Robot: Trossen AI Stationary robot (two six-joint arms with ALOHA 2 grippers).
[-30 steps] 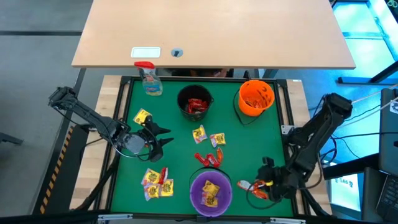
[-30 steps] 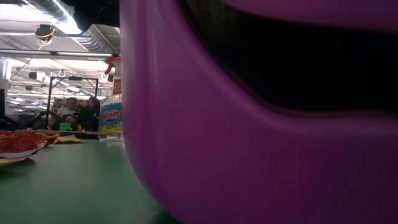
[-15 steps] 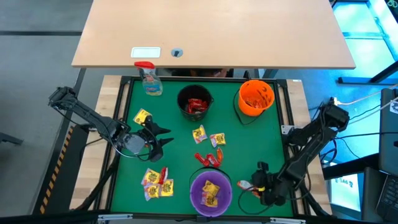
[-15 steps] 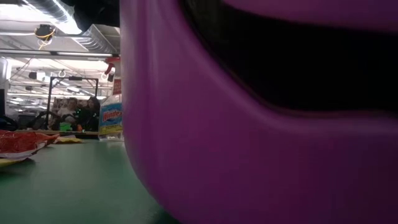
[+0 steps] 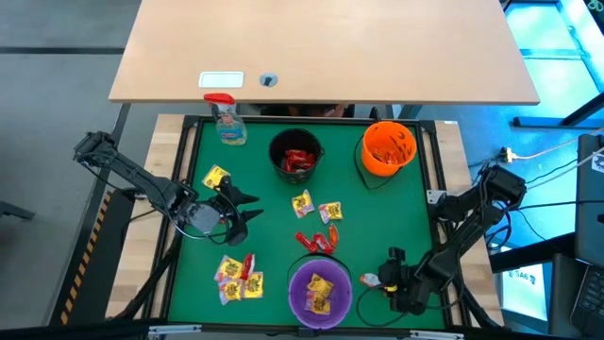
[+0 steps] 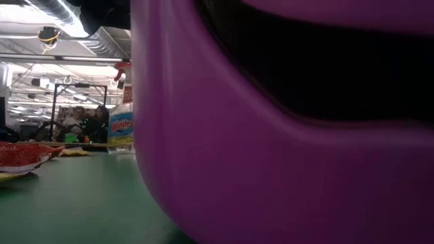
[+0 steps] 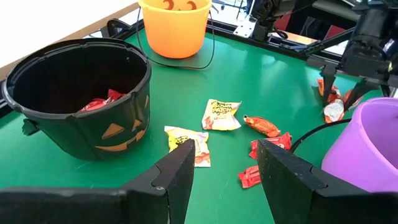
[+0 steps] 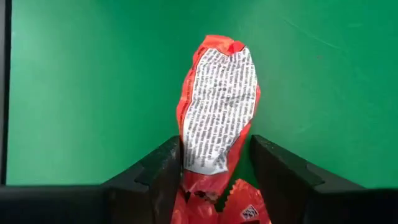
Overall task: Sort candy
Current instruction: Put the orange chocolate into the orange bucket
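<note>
At about five o'clock on the green felt surface (image 5: 396,217), the right gripper (image 5: 383,280) has come down beside the purple plastic bowl (image 5: 320,290), and its fingers (image 8: 155,173) are narrowing around an orange-red crinkly wrapped packet (image 8: 217,112) lying between them; a firm grip is not yet certain. Judging by this, a pick is under way, probably bound for the orange plastic bucket (image 5: 389,149) at one o'clock. The left gripper (image 5: 247,207) waits at nine o'clock, fingers apart and empty. Other loose candy packets (image 5: 317,225) lie mid-surface, unsorted.
</note>
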